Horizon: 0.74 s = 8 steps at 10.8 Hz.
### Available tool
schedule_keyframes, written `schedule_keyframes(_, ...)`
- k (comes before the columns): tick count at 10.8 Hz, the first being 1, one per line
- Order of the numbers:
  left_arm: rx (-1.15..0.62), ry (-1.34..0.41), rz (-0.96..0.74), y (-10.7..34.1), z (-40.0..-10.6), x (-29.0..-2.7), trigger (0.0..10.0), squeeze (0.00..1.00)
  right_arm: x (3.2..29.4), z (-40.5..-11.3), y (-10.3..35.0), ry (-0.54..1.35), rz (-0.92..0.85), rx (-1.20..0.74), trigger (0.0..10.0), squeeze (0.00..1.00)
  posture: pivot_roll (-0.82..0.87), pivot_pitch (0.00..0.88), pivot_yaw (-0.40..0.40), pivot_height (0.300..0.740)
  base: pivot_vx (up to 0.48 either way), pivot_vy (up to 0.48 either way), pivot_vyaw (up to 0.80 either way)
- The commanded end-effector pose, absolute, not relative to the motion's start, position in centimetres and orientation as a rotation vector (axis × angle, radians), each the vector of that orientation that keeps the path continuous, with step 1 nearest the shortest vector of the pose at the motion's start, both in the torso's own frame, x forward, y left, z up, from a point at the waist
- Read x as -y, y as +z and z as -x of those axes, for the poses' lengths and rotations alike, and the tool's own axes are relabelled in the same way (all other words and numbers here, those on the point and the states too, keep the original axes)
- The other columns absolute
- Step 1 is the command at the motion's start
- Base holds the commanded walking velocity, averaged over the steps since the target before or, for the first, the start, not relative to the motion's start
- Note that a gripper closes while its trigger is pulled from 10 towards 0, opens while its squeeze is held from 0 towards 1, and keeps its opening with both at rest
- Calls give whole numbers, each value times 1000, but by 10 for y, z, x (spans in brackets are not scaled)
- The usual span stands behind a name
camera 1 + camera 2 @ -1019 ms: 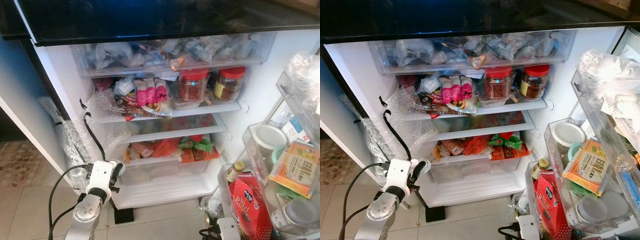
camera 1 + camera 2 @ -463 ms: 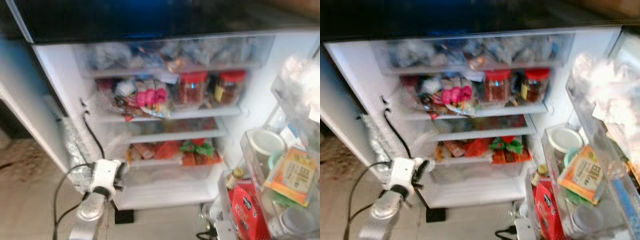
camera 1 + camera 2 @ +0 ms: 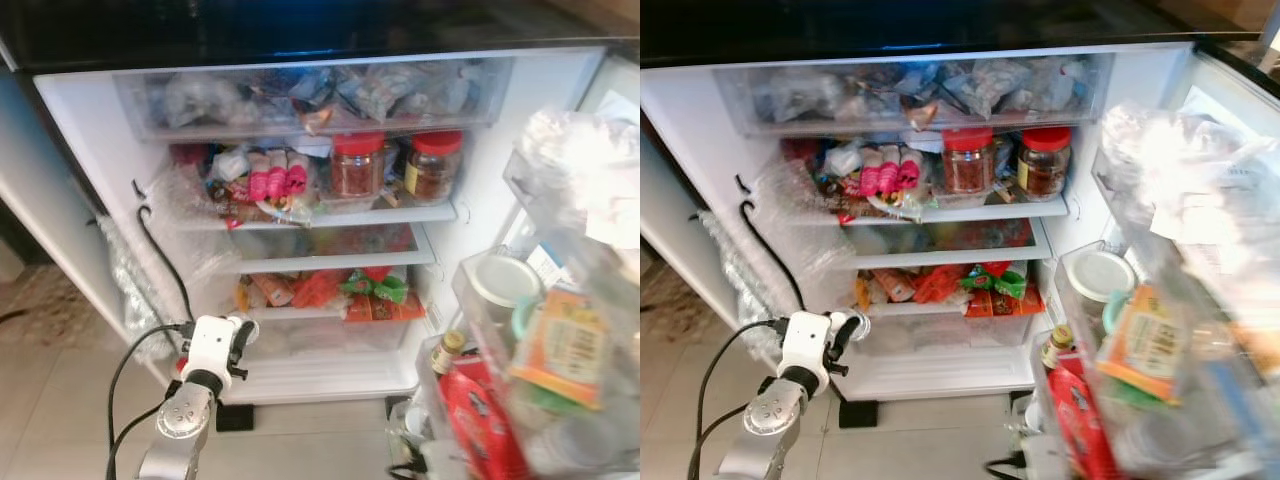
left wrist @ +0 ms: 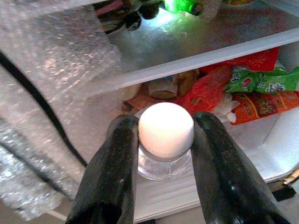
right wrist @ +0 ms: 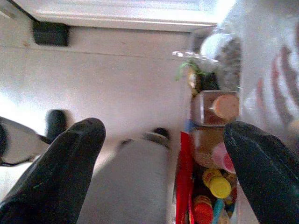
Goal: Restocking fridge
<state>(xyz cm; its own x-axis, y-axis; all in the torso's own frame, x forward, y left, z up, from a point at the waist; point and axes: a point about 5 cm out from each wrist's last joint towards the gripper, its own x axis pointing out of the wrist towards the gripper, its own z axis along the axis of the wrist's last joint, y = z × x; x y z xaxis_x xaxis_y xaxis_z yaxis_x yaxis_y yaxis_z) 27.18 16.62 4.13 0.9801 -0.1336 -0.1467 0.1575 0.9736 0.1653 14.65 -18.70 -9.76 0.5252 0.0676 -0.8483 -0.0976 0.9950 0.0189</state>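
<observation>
left gripper (image 4: pixel 164 140): clamped on a small clear bottle (image 4: pixel 163 161) just under its white cap (image 4: pixel 166 129), one black finger (image 4: pixel 117 154) on each side of the neck, probably so the smooth round cap could not slip up through them.
bottle's place: raised in front of the fridge's lower shelf (image 3: pixel 330 312), near the bottom drawer (image 3: pixel 325 340), not yet set down; it looked aimed at the lower compartments.
right gripper (image 5: pixel 163 154): fingers wide apart, holding nothing, pointed down at the tiled floor (image 5: pixel 107 74) beside the door bins.
fridge (image 3: pixel 90 130): open, white walls, with bubble wrap (image 3: pixel 190 215) and a black cable (image 3: pixel 165 260) along its left wall.
shelves: crowded with two red-lidded glass jars (image 3: pixel 358 165), pink packets (image 3: pixel 270 180) and crinkly red and green pouches (image 3: pixel 375 292).
door bins (image 3: pixel 485 300): clear hard plastic, packed with a white-lidded tub (image 3: pixel 505 278) and a red packet (image 3: pixel 485 415).
</observation>
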Motion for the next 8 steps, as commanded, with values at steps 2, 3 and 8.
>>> schedule_keyframes(2,-100,-140,-194,48,-274,-171,10000,0,194,-152,-95,64,42,-996,10000,0,-89,25,-9,740,0,0,0)
schedule_keyframes(3,-96,-141,-193,49,-273,-170,10000,0,194,-152,-95,65,41,-996,10000,0,-88,25,-9,740,0,0,0)
schedule_keyframes(8,-78,-138,-192,52,-274,-170,10000,0,195,-152,-95,66,43,-996,10000,0,-90,27,-10,740,0,0,0)
